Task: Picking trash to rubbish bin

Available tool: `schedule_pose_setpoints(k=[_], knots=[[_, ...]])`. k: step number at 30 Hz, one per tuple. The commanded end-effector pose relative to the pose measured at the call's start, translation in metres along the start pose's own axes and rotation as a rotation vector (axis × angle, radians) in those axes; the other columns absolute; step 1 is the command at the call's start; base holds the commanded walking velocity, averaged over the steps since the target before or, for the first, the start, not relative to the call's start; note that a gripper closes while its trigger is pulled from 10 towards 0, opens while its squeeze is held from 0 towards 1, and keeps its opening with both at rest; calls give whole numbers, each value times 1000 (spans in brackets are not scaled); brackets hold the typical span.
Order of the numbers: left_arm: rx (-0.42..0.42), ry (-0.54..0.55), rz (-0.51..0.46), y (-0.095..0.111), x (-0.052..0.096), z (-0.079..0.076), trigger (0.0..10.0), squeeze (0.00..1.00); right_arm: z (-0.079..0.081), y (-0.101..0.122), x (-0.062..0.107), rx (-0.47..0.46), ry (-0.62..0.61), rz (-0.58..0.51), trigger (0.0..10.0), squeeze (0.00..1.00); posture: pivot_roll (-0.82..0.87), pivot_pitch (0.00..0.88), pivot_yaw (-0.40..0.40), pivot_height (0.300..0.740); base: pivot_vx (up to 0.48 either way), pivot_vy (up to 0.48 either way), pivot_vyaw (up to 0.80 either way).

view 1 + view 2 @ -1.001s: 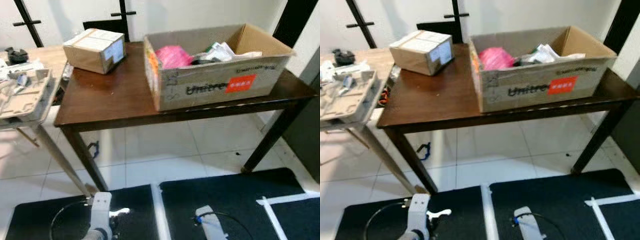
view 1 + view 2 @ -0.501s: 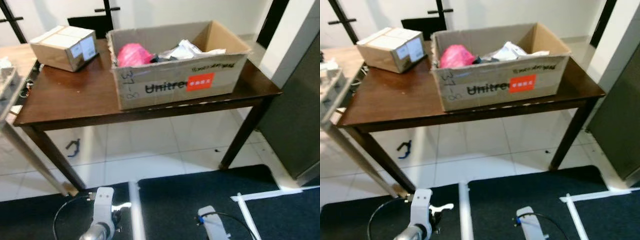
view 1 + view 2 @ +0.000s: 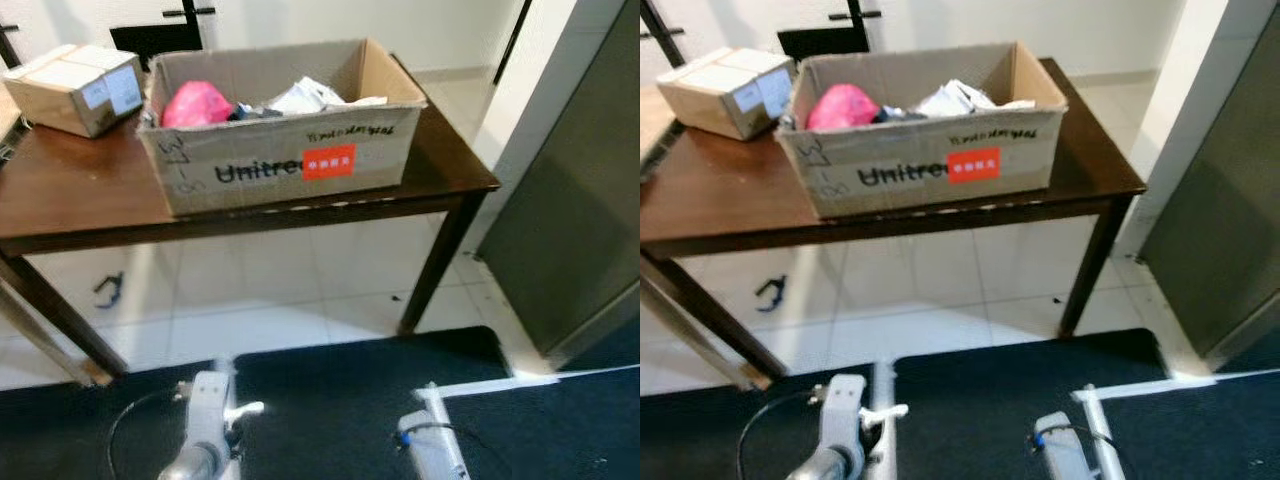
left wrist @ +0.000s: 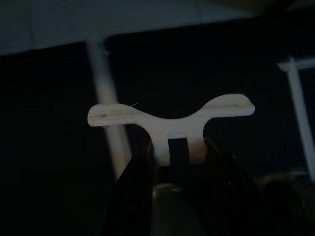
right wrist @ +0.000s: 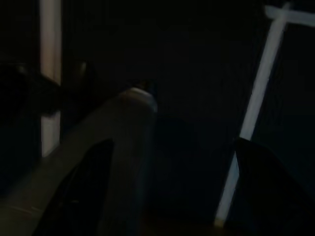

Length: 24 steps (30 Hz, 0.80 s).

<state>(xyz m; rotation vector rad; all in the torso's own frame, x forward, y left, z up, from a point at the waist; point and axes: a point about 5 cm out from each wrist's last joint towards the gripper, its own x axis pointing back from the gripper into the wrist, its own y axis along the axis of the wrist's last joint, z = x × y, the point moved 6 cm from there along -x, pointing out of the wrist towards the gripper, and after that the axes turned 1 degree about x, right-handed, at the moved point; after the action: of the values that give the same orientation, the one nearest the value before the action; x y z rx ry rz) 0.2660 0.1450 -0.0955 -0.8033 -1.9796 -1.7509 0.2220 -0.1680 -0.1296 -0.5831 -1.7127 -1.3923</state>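
A white tiled floor [image 3: 300, 300] runs under a dark wooden bench [image 3: 90, 190], with a black mat [image 3: 340, 400] crossed by white tape lines in the foreground and a grey panel [image 3: 580, 200] at 3 o'clock.

The left tool [image 4: 170, 147] hangs low over the mat, its two black fingers [image 4: 135, 182] pinching a flat white plastic piece [image 4: 167, 118] with curved wings. The right tool [image 5: 167, 162] hangs idle over the mat in deep shade; I cannot tell whether its fingers are spread or pressed together.

On the bench at 12 o'clock stands an open cardboard box [image 3: 290, 165] printed "Unitree" with a red label. Inside it lie a pink bag [image 3: 197, 103] towards 10 o'clock and crumpled white wrappers [image 3: 310, 95] beside it. A smaller sealed carton [image 3: 75, 88] sits on the bench at 10 o'clock, apart from the big box. A small dark clip [image 3: 108, 290] lies on the tiles under the bench.
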Motion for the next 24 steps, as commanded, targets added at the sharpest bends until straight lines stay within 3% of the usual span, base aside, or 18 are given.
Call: schedule_pose_setpoints(k=[1,4,11,24], knots=[[24,9,30,-9,2,2,10000,0,3,-15,2,-14,11,42,10000,0,-50,139,33,740,0,0,0],[59,13,32,-8,2,3,10000,0,4,-15,1,-15,11,42,10000,0,-49,139,33,740,0,0,0],[59,-3,22,-6,1,1,10000,0,4,-15,1,-14,12,43,10000,0,-47,139,33,740,0,459,0],[11,-5,18,-4,1,1,10000,0,4,-16,1,-14,9,44,10000,0,-51,132,36,740,0,0,0]])
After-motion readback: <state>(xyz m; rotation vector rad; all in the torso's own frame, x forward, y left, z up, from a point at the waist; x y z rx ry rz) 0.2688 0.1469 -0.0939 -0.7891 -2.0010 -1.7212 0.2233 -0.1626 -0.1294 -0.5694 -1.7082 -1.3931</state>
